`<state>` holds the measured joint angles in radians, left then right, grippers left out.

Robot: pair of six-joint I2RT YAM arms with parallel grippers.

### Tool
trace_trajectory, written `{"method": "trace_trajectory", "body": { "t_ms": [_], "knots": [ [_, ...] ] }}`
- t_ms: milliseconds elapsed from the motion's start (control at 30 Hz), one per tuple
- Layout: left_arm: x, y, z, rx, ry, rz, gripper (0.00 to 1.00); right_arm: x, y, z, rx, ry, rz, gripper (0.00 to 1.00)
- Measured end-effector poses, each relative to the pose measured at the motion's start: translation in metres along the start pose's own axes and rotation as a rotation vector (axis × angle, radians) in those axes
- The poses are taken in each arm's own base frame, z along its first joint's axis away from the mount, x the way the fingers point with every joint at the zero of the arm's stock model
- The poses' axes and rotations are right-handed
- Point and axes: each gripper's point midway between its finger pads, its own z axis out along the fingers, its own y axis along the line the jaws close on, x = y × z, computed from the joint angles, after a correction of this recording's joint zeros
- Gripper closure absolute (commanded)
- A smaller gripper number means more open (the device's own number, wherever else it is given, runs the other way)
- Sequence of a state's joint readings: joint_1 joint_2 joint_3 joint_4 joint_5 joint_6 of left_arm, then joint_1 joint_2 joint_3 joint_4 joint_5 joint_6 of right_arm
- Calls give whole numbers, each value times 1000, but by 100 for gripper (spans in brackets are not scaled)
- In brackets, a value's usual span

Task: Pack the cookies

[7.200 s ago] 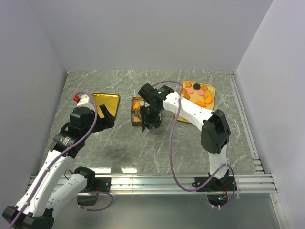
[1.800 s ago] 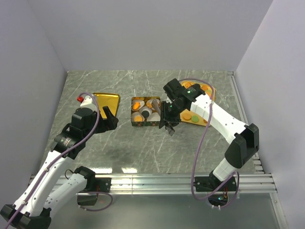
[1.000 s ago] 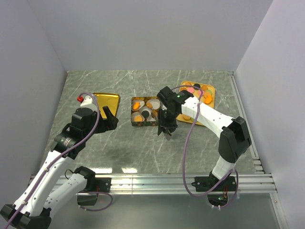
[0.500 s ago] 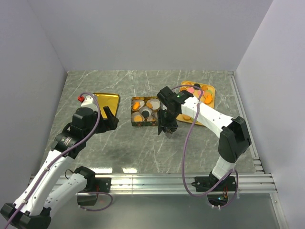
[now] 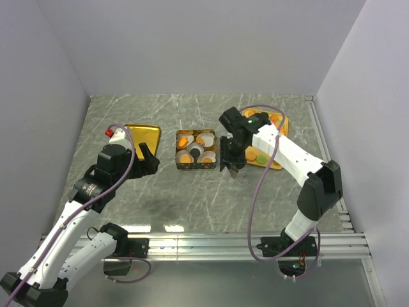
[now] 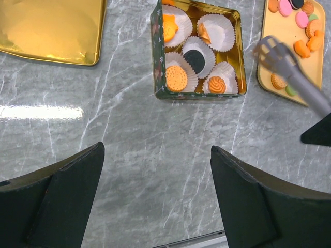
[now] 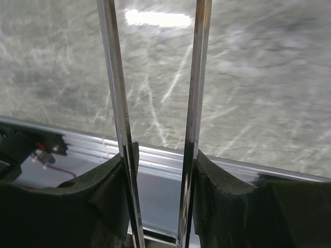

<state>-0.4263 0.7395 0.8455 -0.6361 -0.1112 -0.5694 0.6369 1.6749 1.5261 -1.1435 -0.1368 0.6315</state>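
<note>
The cookies [image 5: 267, 136] lie on a yellow tray [image 5: 282, 123] at the right, mostly orange, a few pink and dark; they also show in the left wrist view [image 6: 302, 31]. More cookies [image 6: 176, 77] sit in white paper cups inside the square tin [image 5: 197, 150]. My right gripper [image 5: 231, 161] is shut on metal tongs [image 7: 118, 103] and hangs between the tin and the tray. The tongs' tips [image 6: 271, 49] hover at the tray's left edge, empty. My left gripper [image 5: 148, 160] is open and empty, held high over the table left of the tin.
A gold lid [image 5: 142, 136] lies flat left of the tin, seen also in the left wrist view [image 6: 49, 26]. The tin [image 6: 156, 57] has five cups, each with a cookie. Grey walls close the table at the back and both sides.
My right gripper with the tongs has moved from the tin's front right corner to the right, toward the tray. The left arm has not moved.
</note>
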Motion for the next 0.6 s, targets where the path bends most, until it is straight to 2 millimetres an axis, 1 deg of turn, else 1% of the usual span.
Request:
{"method": "trace_trajectory", "body": {
  "t_ms": [67, 133, 200, 267, 367, 400, 467, 533, 600],
  "knots": [
    [0, 0, 0, 1, 0, 0, 11, -5, -11, -6, 10, -30, 25, 52],
    [0, -1, 0, 2, 1, 1, 11, -7, -30, -13, 22, -68, 64, 52],
    [1, -1, 0, 4, 2, 2, 11, -4, -56, -21, 39, -117, 124, 51],
    [1, -1, 0, 5, 2, 3, 11, 2, -88, -29, 71, -167, 207, 52],
    [1, -2, 0, 8, 4, 6, 11, 13, -131, -34, 133, -231, 326, 51],
    [2, -3, 0, 10, 5, 6, 11, 18, -141, -33, 155, -244, 354, 50],
    [2, -3, -1, 12, 6, 8, 11, 28, -156, -29, 194, -250, 391, 49],
    [3, -4, -1, 15, 8, 9, 11, 37, -164, -22, 224, -238, 412, 50],
    [3, -5, -1, 16, 8, 11, 11, 48, -171, -9, 250, -206, 434, 49]
  ]
}}
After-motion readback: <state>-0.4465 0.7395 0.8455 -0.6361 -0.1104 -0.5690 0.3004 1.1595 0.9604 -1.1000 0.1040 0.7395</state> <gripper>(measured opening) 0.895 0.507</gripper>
